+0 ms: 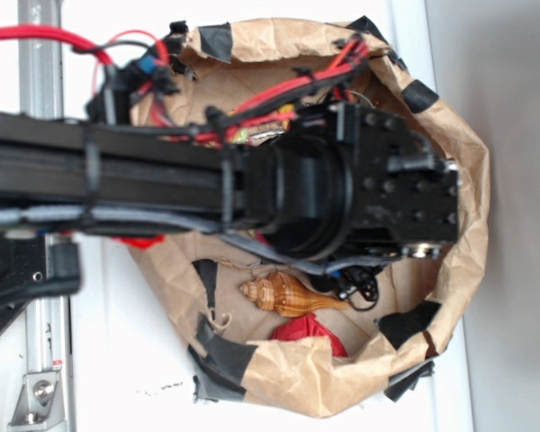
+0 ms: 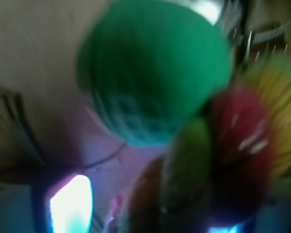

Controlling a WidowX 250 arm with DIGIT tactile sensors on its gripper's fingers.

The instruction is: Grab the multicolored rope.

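The multicolored rope [image 2: 242, 141] fills the right side of the wrist view, very close and blurred, with red, yellow and dull green strands side by side. It runs down to the bottom edge, right at the camera. In the exterior view the rope lies hidden under my black arm and its wrist block [image 1: 405, 193], which hangs over the brown paper bag [image 1: 459, 270]. My gripper's fingers are hidden below that block in the exterior view. The wrist view is too blurred to make them out, so I cannot tell whether they are open or shut.
A round green object [image 2: 150, 73] sits just left of the rope, almost touching it. A tan seashell [image 1: 288, 295] and a red object [image 1: 310, 331] lie in the bag's lower part. The bag's crumpled taped wall [image 1: 252, 360] rings everything. Red wires [image 1: 288, 85] cross the top.
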